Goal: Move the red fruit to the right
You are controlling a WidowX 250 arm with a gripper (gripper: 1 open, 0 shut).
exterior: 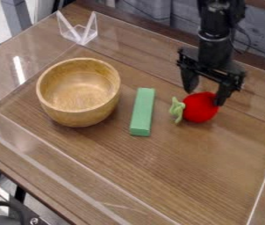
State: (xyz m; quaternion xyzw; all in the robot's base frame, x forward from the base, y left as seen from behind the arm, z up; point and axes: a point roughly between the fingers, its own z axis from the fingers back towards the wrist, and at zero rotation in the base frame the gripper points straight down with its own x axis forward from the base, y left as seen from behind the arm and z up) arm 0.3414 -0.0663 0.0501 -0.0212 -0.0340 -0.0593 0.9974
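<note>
The red fruit lies on the wooden table right of centre, its green leafy top pointing left toward the green block. My gripper hangs straight down just above and slightly behind the fruit, open, with its dark fingers spread to either side. Nothing is held between them. The right finger's tip overlaps the fruit's upper edge in this view; I cannot tell whether it touches.
A long green rectangular block lies left of the fruit. A wooden bowl stands further left. A clear plastic wall rims the table, with a clear folded piece at the back left.
</note>
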